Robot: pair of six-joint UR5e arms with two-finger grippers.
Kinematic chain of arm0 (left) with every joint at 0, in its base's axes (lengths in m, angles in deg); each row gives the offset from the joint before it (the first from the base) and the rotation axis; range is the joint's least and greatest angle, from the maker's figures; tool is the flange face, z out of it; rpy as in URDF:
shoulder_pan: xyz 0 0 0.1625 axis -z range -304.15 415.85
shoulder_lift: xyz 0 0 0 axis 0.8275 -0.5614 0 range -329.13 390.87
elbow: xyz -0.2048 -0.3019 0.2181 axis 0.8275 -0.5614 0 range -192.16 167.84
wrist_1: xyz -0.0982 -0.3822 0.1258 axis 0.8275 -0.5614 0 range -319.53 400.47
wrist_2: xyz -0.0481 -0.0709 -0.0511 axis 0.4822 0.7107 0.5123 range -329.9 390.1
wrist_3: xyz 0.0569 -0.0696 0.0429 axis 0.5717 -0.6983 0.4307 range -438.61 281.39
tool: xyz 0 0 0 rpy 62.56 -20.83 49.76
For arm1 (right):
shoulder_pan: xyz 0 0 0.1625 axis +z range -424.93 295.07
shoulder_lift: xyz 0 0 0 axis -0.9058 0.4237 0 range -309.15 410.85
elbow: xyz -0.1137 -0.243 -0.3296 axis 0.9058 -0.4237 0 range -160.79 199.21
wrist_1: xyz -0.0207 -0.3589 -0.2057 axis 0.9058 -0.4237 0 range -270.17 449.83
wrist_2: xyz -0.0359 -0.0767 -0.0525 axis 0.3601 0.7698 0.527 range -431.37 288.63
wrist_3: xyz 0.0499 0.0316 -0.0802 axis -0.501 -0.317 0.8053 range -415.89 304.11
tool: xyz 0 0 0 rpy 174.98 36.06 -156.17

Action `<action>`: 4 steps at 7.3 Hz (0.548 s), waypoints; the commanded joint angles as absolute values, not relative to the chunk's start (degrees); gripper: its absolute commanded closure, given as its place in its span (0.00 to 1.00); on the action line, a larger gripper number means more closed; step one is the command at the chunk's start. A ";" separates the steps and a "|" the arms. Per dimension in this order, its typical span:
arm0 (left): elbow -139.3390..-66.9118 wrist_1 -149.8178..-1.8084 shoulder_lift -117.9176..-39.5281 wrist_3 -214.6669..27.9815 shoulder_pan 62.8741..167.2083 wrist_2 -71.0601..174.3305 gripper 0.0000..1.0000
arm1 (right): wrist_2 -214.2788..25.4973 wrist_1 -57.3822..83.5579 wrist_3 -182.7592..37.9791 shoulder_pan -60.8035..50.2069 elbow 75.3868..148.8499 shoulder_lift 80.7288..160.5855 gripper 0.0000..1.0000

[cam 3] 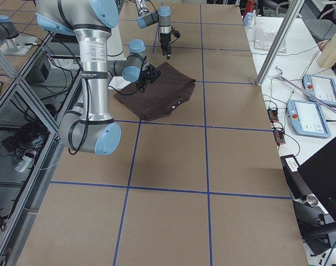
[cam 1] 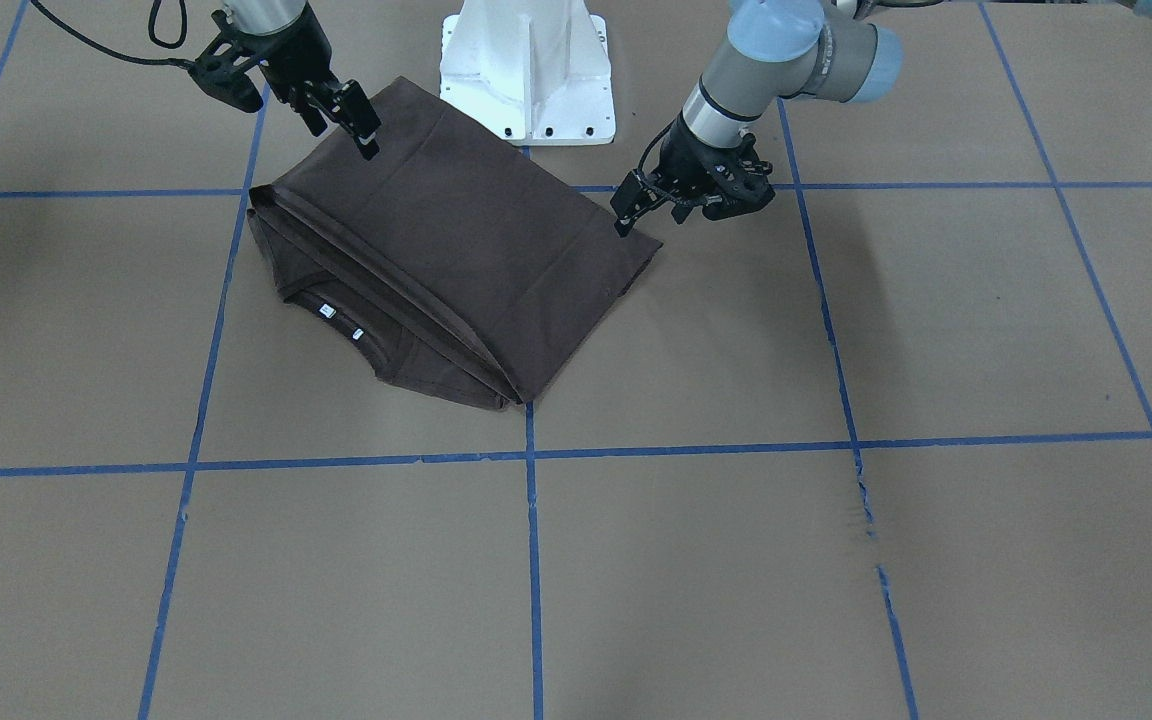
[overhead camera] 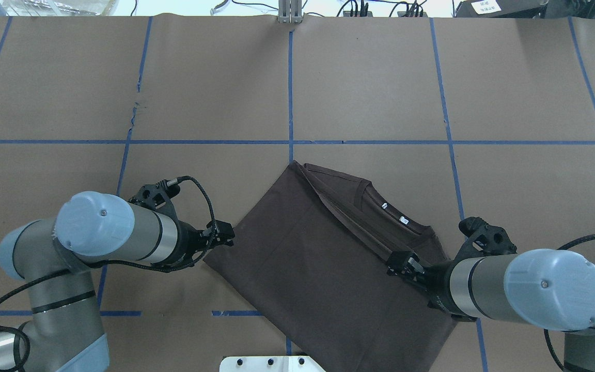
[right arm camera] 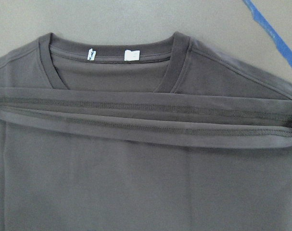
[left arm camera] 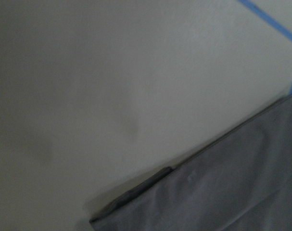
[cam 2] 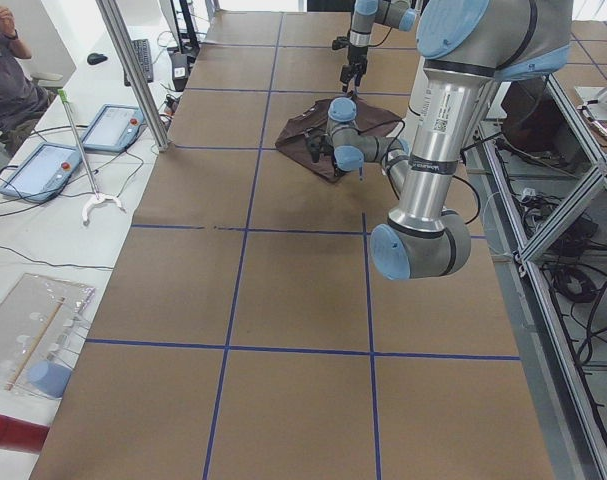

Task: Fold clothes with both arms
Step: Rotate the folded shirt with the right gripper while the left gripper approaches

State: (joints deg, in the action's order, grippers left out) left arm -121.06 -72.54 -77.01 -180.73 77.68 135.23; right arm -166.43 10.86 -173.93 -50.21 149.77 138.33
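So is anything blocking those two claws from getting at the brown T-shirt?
Nothing visible does. The left gripper is at one corner of the folded T-shirt, and the right gripper is over its opposite end, with nothing between either and the cloth.

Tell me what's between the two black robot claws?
The folded dark brown T-shirt lies between the black left gripper and right gripper, in the overhead view.

Brown table (cam 1: 936, 330) with blue tape lines (cam 1: 533, 560) carries folded T-shirt (cam 1: 466, 250).
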 commanded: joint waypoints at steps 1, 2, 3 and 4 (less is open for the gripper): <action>-119.82 -71.24 -77.23 -180.83 75.62 134.25 0.10 | -164.97 10.82 -173.66 -50.87 149.20 138.48 0.00; -118.43 -71.33 -77.50 -180.83 75.62 134.17 0.15 | -164.80 10.82 -173.66 -51.13 149.20 138.48 0.00; -117.28 -71.24 -78.11 -180.74 75.62 133.82 0.20 | -164.36 10.82 -173.66 -51.22 149.20 138.48 0.00; -117.19 -71.24 -78.20 -180.65 75.62 131.99 0.25 | -163.23 10.82 -173.66 -51.65 149.20 138.56 0.00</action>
